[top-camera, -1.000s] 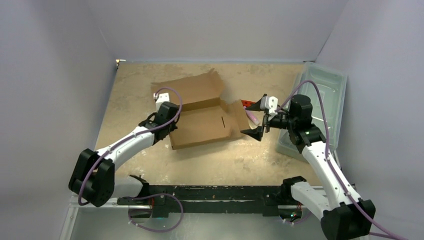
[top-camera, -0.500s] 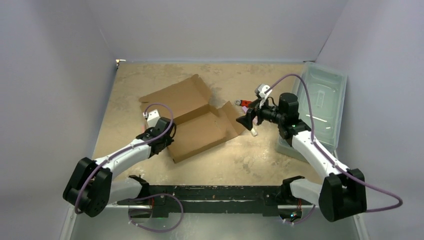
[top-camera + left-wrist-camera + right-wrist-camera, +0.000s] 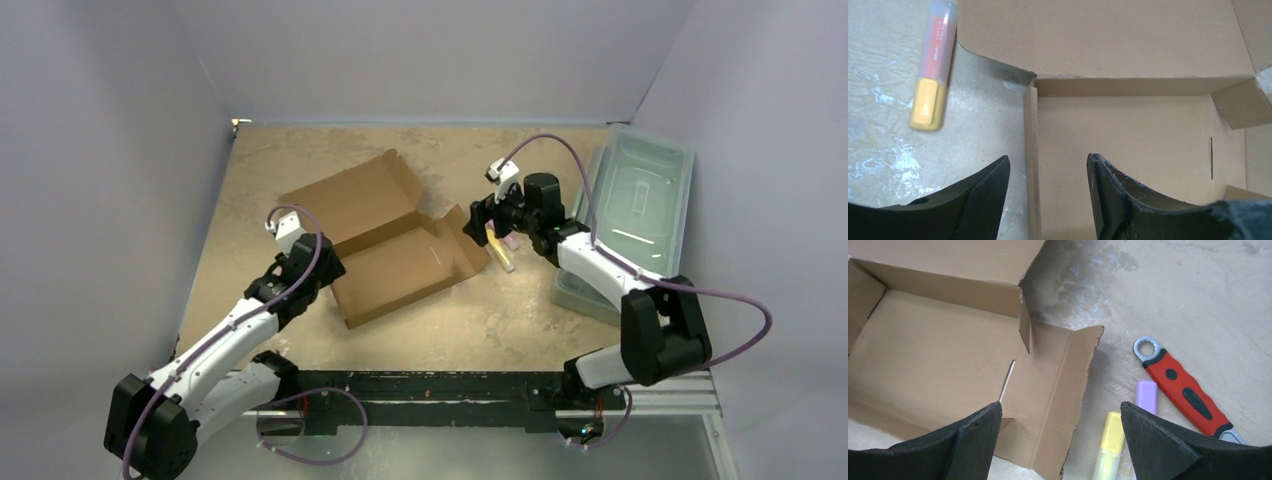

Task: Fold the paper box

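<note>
Tan table (image 3: 500, 320), bare strip along the near edge. Left gripper (image 3: 1048, 165) spread, straddling the left wall of the box (image 3: 400, 265), which sits mid-table, lid open. Right gripper (image 3: 1060, 412) spread wide over the box's ragged right flap. I can't read the marker (image 3: 933, 70) label.

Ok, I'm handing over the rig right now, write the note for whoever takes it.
Left tool: open, astride a side wall of the paper box, gripping nothing.
Right tool: open, empty, above the box's right flap.
Box: mid-table, back wall up, right flap flat, lid open on the far side.
Done: some walls raised.
Left: raise the right flap, close the lid.
</note>
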You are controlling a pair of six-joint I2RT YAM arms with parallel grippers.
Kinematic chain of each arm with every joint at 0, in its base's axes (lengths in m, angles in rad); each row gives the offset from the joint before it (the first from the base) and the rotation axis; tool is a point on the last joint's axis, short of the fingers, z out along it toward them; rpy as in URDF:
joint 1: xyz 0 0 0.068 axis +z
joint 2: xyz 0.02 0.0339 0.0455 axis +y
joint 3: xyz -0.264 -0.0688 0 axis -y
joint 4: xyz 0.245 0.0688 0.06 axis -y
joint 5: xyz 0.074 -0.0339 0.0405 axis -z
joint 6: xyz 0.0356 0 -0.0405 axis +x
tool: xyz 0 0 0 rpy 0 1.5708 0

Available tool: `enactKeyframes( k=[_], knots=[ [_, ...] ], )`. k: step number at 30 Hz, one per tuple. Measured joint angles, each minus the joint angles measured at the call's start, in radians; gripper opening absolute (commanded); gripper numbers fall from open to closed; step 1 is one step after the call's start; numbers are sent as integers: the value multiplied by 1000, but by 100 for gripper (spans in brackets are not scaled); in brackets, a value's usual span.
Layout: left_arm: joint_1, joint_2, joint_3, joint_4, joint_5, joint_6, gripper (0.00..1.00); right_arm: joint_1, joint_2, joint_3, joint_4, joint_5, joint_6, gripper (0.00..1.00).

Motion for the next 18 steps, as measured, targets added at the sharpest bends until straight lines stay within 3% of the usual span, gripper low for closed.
enactKeyframes(
  k=[5, 11, 14, 18],
  knots=[
    [1, -81, 0, 3, 130, 68, 61, 16, 73, 30, -10, 18, 16, 77],
    [1, -211, -42, 237, 455, 169, 69, 18, 160, 82, -29, 17, 32, 68],
    [1, -129, 0, 318, 560, 230, 70, 18, 190, 97, -46, 17, 37, 67],
    [2, 103, 190, 303, 657, 357, 70, 19, 221, 111, -59, 24, 39, 67]
  ],
)
